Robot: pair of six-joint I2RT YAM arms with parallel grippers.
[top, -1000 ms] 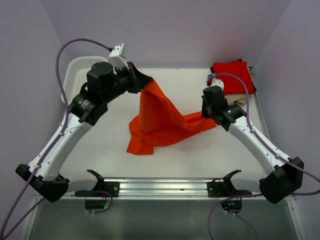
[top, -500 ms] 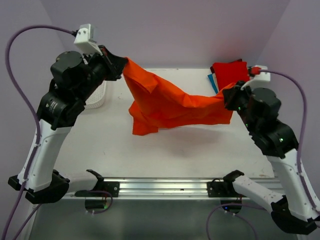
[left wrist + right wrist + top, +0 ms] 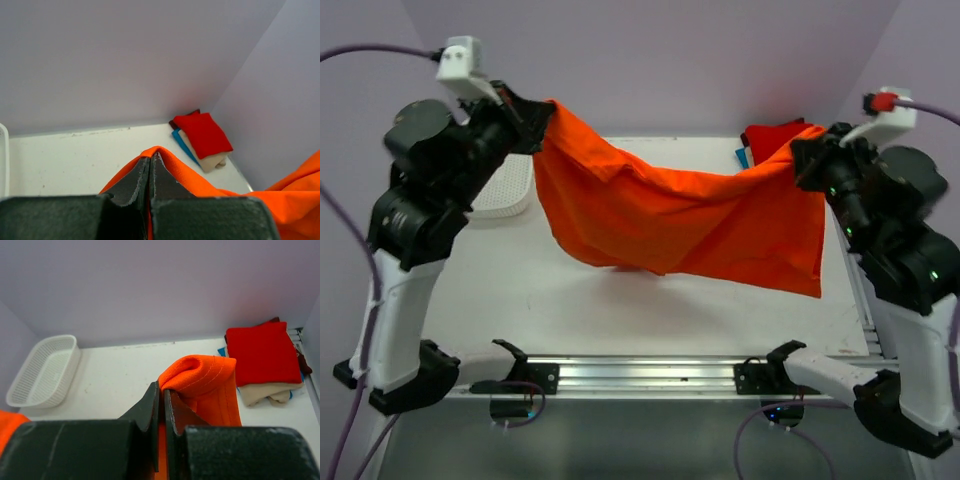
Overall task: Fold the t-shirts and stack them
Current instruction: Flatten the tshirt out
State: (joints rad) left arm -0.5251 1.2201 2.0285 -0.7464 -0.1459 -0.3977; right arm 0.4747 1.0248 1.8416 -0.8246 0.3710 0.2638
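A bright orange t-shirt hangs stretched in the air between both arms, sagging in the middle above the table. My left gripper is shut on its upper left corner, where orange cloth wraps over the closed fingertips. My right gripper is shut on the upper right corner, with a hemmed fold bulging beside the tips. At the back right corner lies a stack of folded t-shirts: red on top, beige and blue beneath.
A white mesh basket stands at the back left, partly behind the left arm, and it also shows as the basket in the right wrist view. Purple walls close in the white table. A metal rail runs along the near edge.
Both arms have risen and moved apart, lifting the orange t-shirt off the table and spreading it wide between them. Both grips have stayed shut.
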